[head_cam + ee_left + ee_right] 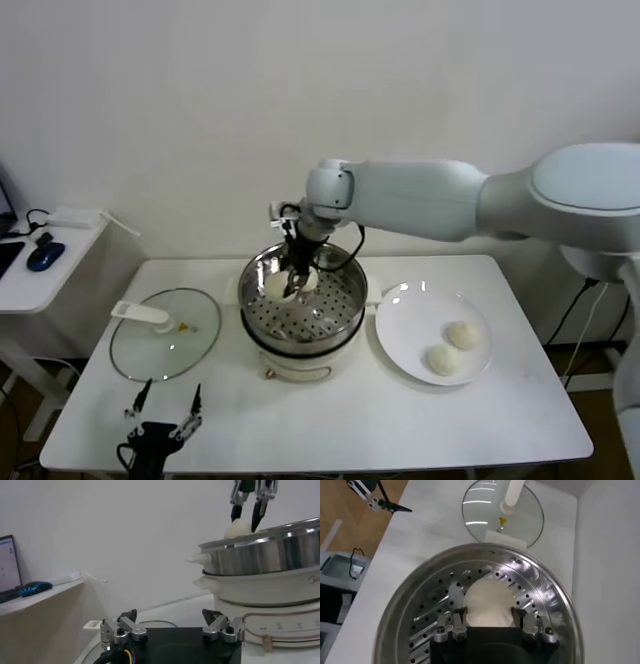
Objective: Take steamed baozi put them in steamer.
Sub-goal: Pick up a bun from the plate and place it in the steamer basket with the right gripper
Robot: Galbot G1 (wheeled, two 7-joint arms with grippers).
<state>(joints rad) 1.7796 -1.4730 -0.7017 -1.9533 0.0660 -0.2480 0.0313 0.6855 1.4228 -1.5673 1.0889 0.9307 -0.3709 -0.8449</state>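
— What's the right gripper (296,283) got?
— I see its fingers (458,625) clasping a smooth, pale, domed baozi (488,604) over the shiny perforated steamer (345,300). Two more buns (452,346) sit on the white plate (405,330).
— Left gripper (165,405)?
— Parked low at the surface's front edge, fingers wide.

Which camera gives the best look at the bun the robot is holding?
The right wrist view: the held bun fills the middle, between the right gripper fingers over the steamer tray. The head view shows it partly hidden by the gripper; the left wrist view shows only its top above the rim.

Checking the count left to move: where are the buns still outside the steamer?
In the head view, two buns lie side by side on the white plate, right of the steamer.
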